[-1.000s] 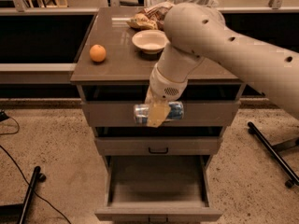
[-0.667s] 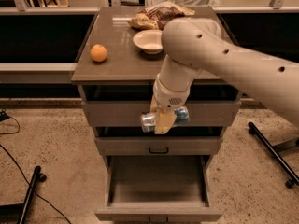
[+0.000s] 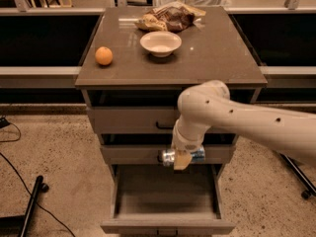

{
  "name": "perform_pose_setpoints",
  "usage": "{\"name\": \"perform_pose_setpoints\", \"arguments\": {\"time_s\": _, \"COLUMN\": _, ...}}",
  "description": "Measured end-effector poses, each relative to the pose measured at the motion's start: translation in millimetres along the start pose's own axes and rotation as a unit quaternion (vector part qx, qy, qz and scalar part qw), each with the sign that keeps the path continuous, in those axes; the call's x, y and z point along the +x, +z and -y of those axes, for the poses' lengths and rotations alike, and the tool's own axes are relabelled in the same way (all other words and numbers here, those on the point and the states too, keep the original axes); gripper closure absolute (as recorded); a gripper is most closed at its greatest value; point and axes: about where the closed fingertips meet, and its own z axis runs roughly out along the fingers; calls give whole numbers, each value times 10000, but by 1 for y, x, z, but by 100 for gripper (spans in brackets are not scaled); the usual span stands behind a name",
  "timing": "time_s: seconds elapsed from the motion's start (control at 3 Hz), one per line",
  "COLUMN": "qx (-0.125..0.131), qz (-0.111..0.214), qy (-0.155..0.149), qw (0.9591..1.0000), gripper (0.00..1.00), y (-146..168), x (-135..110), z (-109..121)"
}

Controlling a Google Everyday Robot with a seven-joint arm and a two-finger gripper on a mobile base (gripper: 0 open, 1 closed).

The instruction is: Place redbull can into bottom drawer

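Observation:
The redbull can (image 3: 170, 156) lies sideways in my gripper (image 3: 181, 158), its shiny round end pointing left. The gripper is shut on the can and hangs in front of the middle drawer front, just above the back of the open bottom drawer (image 3: 167, 200). That drawer is pulled out toward the camera, and its inside shows nothing in it. My white arm reaches in from the right and hides part of the two upper drawers.
On the cabinet top (image 3: 217, 58) sit an orange fruit (image 3: 103, 56), a white bowl (image 3: 160, 43) and a snack bag (image 3: 168, 16). A black stand leg (image 3: 30, 206) lies on the floor at the left, another (image 3: 298, 174) at the right.
My arm has come lower with the can, from the level of the top drawer down to just above the open bottom drawer. The camera view has not shifted.

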Motion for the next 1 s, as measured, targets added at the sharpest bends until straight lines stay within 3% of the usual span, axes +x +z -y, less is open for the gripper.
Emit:
{"name": "perform_pose_setpoints", "arguments": {"time_s": 0.33, "qx": 402, "qz": 417, "qy": 47, "qw": 9983, "gripper": 100, "y": 32, "x": 17, "z": 2}}
{"name": "perform_pose_setpoints", "arguments": {"time_s": 0.67, "qx": 549, "qz": 462, "qy": 90, "qw": 9974, "gripper": 100, "y": 31, "x": 31, "z": 5}}
{"name": "perform_pose_setpoints", "arguments": {"time_s": 1.0, "qx": 622, "qz": 804, "qy": 527, "qw": 9934, "gripper": 100, "y": 71, "x": 62, "z": 11}}
